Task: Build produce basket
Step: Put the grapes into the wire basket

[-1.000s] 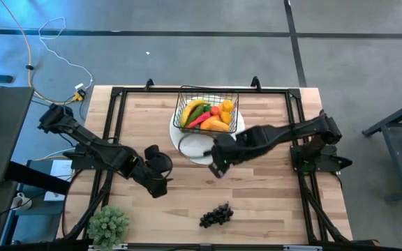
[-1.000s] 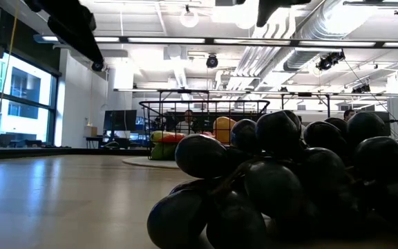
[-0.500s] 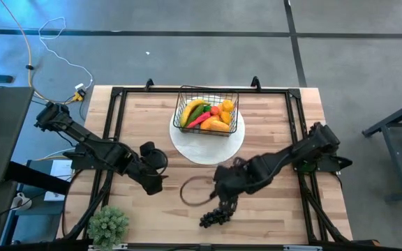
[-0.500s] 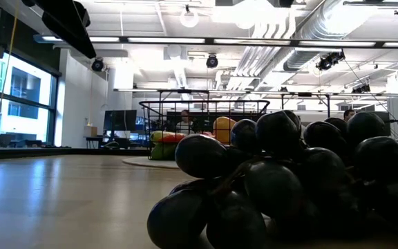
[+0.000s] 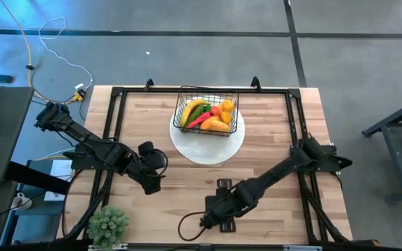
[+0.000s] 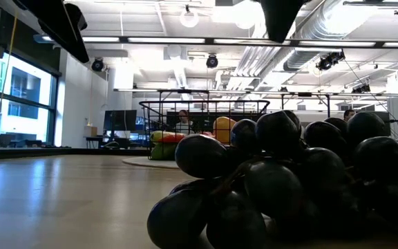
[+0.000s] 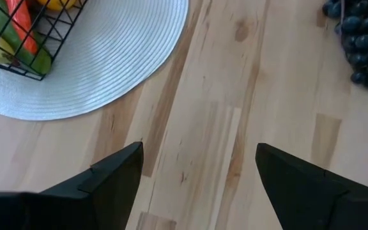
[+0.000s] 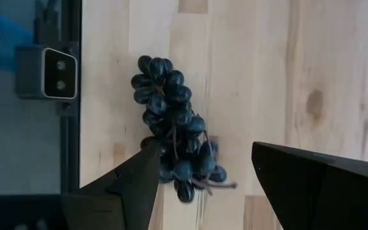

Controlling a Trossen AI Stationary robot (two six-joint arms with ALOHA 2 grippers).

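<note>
The black wire basket (image 5: 206,111) stands on the white round plate (image 5: 211,143) at the table's far middle. It holds a banana, a red chili, a green piece and orange-yellow fruit. The dark grapes (image 8: 173,152) lie on the wood near the near edge and fill the foreground of the low view (image 6: 289,187). My right gripper (image 5: 217,215) is open and hangs above the grapes, hiding them in the high view. In the low view its dark fingers (image 6: 280,19) stand well clear above the bunch. My left gripper (image 5: 152,174) is open and empty, left of the plate.
A green potted plant (image 5: 109,224) stands at the near left corner. A black frame (image 5: 117,92) runs round the table's edges. A small grey camera block (image 8: 46,71) sits at the near edge beside the grapes. Bare wood lies between plate and grapes.
My right gripper has swung from beside the plate toward the table's near edge and now hangs over the grapes. The grapes and the basket have stayed where they were.
</note>
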